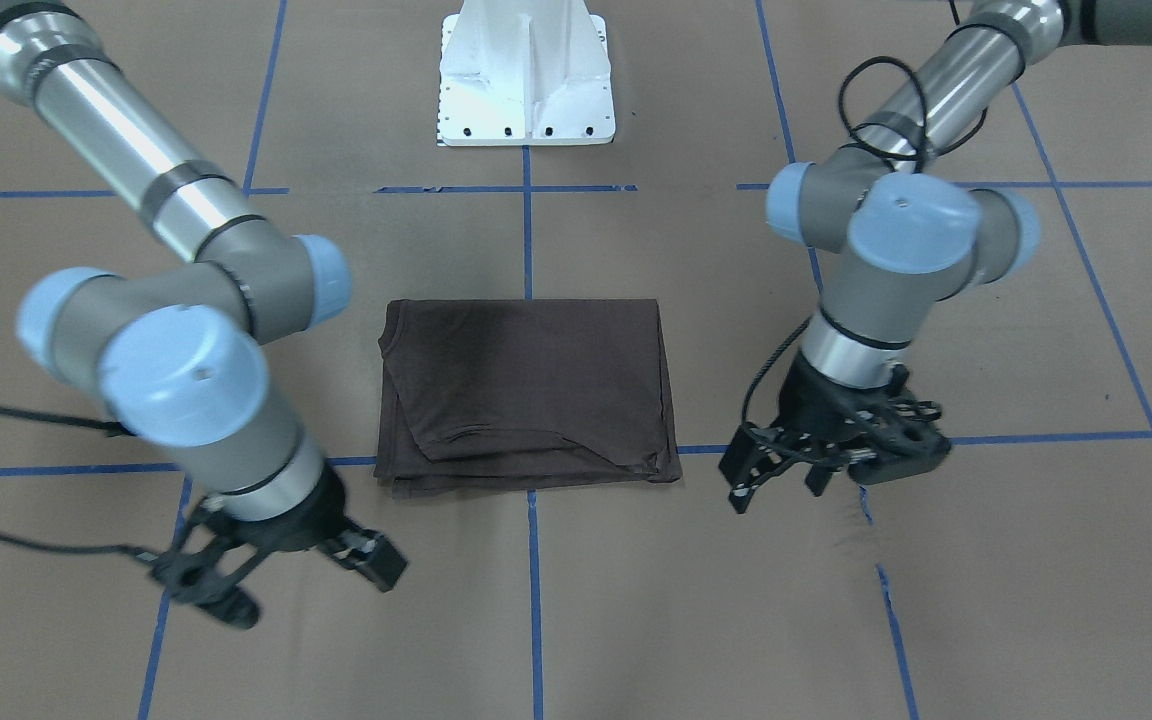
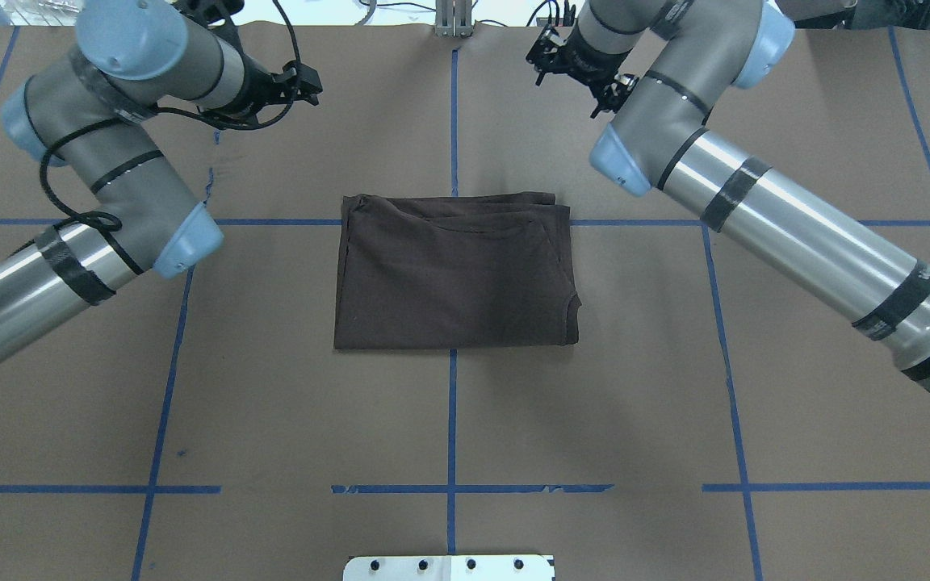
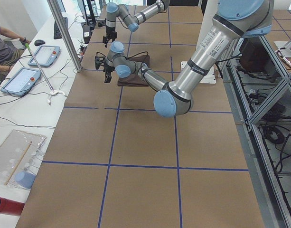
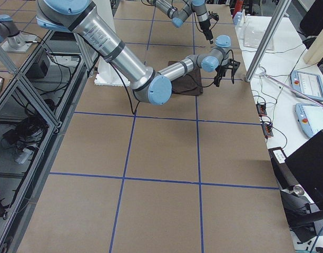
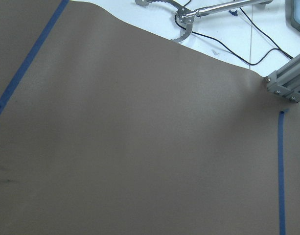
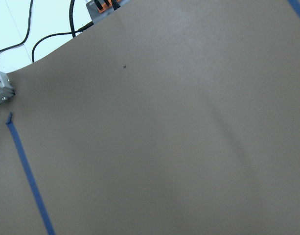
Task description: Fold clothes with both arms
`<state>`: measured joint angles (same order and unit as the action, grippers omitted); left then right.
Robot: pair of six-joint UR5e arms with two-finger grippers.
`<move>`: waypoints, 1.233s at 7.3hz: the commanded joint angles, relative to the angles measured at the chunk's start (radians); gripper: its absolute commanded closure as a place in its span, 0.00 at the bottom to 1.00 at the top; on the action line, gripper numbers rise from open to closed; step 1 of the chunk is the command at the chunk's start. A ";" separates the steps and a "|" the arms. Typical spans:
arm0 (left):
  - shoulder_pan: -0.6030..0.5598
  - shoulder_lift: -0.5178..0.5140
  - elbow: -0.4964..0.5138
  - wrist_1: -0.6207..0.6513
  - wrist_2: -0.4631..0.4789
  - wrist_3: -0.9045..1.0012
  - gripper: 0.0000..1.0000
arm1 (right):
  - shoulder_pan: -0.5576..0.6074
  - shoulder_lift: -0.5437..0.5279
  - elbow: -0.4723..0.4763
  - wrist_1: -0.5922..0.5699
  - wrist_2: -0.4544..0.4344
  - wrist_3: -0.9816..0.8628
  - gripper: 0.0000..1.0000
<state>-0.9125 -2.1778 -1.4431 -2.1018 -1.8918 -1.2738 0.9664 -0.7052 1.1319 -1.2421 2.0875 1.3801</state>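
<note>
The dark brown T-shirt (image 2: 453, 274) lies folded into a flat rectangle on the brown table, with layered edges on its far side; it also shows in the front view (image 1: 526, 390). My left gripper (image 1: 778, 486) hovers over the table off the shirt's far left corner, apart from it, fingers spread and empty. It shows in the overhead view too (image 2: 297, 84). My right gripper (image 1: 286, 575) hovers off the shirt's far right corner, also open and empty (image 2: 571, 66). Both wrist views show only bare table, no shirt and no fingers.
The white pedestal base (image 1: 526, 80) stands at the robot's side of the table. Blue tape lines (image 2: 452, 420) grid the brown surface. Beyond the far edge is an aluminium post (image 3: 64, 35) and a white desk with tablets (image 3: 22, 78) and cables.
</note>
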 commanded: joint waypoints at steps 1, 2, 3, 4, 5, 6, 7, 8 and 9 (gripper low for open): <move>-0.142 0.206 -0.242 0.107 -0.129 0.248 0.00 | 0.188 -0.191 0.260 -0.260 0.091 -0.486 0.00; -0.207 0.310 -0.369 0.221 -0.139 0.413 0.00 | 0.284 -0.267 0.343 -0.381 0.117 -0.692 0.00; -0.311 0.402 -0.426 0.294 -0.200 0.612 0.00 | 0.392 -0.372 0.379 -0.439 0.199 -0.965 0.00; -0.415 0.512 -0.431 0.318 -0.314 0.865 0.00 | 0.491 -0.458 0.368 -0.486 0.253 -1.268 0.00; -0.480 0.612 -0.442 0.319 -0.347 1.080 0.00 | 0.556 -0.540 0.368 -0.546 0.253 -1.505 0.00; -0.508 0.674 -0.447 0.319 -0.348 1.185 0.00 | 0.615 -0.612 0.377 -0.589 0.252 -1.656 0.00; -0.563 0.740 -0.474 0.301 -0.352 1.233 0.00 | 0.668 -0.690 0.393 -0.599 0.259 -1.703 0.00; -0.594 0.765 -0.467 0.299 -0.354 1.234 0.00 | 0.669 -0.747 0.440 -0.588 0.253 -1.707 0.00; -0.591 0.751 -0.389 0.240 -0.351 1.223 0.00 | 0.669 -0.744 0.474 -0.574 0.282 -1.695 0.00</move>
<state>-1.4866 -1.4364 -1.8889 -1.8150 -2.2429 -0.0570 1.6248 -1.4193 1.5628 -1.8262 2.3487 -0.3058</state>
